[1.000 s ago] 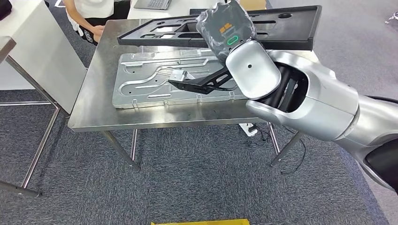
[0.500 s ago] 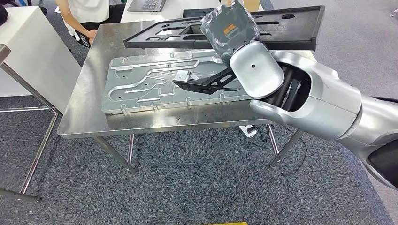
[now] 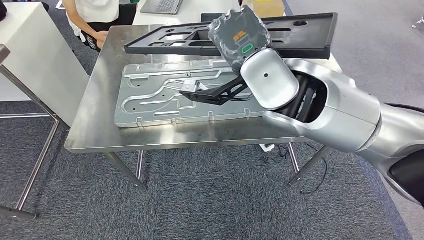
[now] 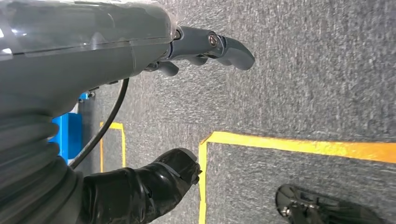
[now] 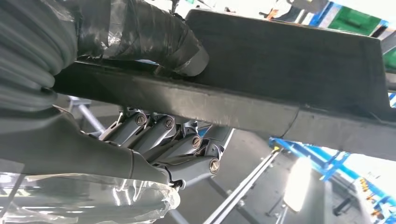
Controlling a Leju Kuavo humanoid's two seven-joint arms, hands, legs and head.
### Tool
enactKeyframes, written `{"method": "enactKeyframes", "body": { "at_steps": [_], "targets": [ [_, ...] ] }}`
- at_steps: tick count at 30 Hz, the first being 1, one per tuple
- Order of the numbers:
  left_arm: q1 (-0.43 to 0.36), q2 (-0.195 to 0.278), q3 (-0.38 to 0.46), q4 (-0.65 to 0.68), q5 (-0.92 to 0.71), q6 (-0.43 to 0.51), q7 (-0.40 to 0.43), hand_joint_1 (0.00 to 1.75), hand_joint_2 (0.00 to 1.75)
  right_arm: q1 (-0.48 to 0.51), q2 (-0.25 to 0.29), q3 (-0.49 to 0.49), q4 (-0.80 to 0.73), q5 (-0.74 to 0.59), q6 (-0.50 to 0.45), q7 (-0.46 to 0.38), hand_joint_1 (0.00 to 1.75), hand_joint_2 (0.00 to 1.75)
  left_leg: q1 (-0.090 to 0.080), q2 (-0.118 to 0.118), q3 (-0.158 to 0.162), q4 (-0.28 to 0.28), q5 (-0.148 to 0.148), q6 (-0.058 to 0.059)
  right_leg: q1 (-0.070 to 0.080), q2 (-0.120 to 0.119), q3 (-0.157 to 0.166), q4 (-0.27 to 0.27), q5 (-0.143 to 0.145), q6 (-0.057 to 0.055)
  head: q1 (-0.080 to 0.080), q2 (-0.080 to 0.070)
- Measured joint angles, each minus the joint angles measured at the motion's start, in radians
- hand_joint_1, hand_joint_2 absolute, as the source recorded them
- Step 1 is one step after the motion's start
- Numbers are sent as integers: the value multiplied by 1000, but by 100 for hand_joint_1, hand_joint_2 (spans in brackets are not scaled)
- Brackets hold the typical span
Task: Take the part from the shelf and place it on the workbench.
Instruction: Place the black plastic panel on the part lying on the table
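Observation:
My right hand [image 3: 241,36], under a grey cover, grips the long black part [image 3: 300,32], a flat frame with cut-outs. The part hangs level over the far side of the steel workbench [image 3: 100,125]. In the right wrist view the thumb [image 5: 163,42] lies on one face of the black part [image 5: 289,70] and the fingers [image 5: 177,140] curl under the other. My left hand [image 4: 93,60] hangs over the carpet, its fingers [image 4: 210,46] apart and holding nothing.
A silver pressed metal plate [image 3: 150,100] lies on the workbench below the black bracket [image 3: 215,94] on my right wrist. A person [image 3: 95,15] sits behind the bench by a laptop [image 3: 162,6]. A white table [image 3: 35,55] stands at the left. Yellow tape [image 4: 299,145] marks the floor.
The whole picture has shifted a little, so the camera moved. My right hand still holds the black part above the back of the workbench.

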Motion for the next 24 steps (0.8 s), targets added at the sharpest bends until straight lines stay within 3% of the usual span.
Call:
{"method": "enactKeyframes", "body": {
  "at_steps": [1, 3, 5, 10, 11, 13, 15, 16, 17, 19, 21, 24],
  "targets": [
    [0, 0, 0, 0, 0, 0, 0, 0, 175, 4, 0, 1, 0, 0, 0, 0, 175, 175, 0, -2, 7, 2, -7, -1, -2, 0, -6, -13, 28, 2, 0, 0],
    [2, -1, 0, 0, 0, 0, 1, 0, 175, 6, 0, 1, 0, -1, -1, -1, 175, 175, 1, -7, 21, 9, -24, -7, -6, -3, 29, -124, 112, 1, 0, 0],
    [2, -1, 0, 0, -1, -1, 2, 0, 175, 6, 1, 2, 1, 1, -7, -1, 175, 175, -1, -11, 25, 19, -39, -18, -4, -4, 71, -223, 148, -5, 0, 0],
    [1, -3, 0, 0, -3, -2, 3, 0, 175, 17, 4, 3, 6, 10, -21, -5, 175, 175, 1, -10, 13, 43, -64, -47, -3, -1, 94, -262, 137, -33, -5, 0],
    [1, -4, 0, 0, -4, -2, 4, 0, 175, 17, 6, 3, 9, 16, -26, -7, 175, 175, 2, -8, -7, 83, -81, -53, -5, -2, 100, -267, 135, -38, -6, 0],
    [0, -4, 0, 0, -8, 0, 7, 0, 175, 22, 18, 4, 20, 34, -44, -18, 175, 175, 5, -5, -79, 209, -123, -62, -3, -2, 109, -269, 128, -45, -7, 0],
    [-1, -4, 0, 0, -12, 1, 12, 0, 175, 35, 36, 8, 39, 52, -64, -31, 175, 175, 7, -5, -143, 292, -124, -67, -2, 0, 121, -269, 118, -47, -7, 0],
    [0, -4, 0, 0, -14, 1, 13, 0, 175, 42, 45, 10, 49, 59, -71, -36, 175, 175, 7, -5, -150, 278, -95, -67, -2, 1, 129, -269, 113, -46, -7, 0],
    [0, -4, 0, 0, -14, 2, 14, 0, 175, 47, 53, 12, 58, 64, -75, -40, 175, 175, 7, -5, -138, 226, -50, -64, -1, 1, 138, -269, 106, -44, -7, 0],
    [1, -4, 0, 0, -15, 2, 15, 0, 175, 52, 66, 12, 73, 70, -81, -44, 175, 175, 4, -5, -91, 91, 27, -54, 1, 1, 153, -270, 94, -39, -7, 0],
    [-1, -4, 0, 0, -15, 3, 15, 0, 175, 52, 74, 12, 85, 75, -87, -47, 175, 175, -3, -4, -63, 25, 42, -42, 2, 1, 158, -272, 86, -30, -7, 0],
    [-3, -4, 0, 0, -16, 4, 14, 0, 175, 55, 81, 12, 98, 78, -89, -52, 175, 175, -2, -4, -48, 8, 34, -25, 4, 0, 162, -271, 77, -14, -5, 0]
  ]
}}
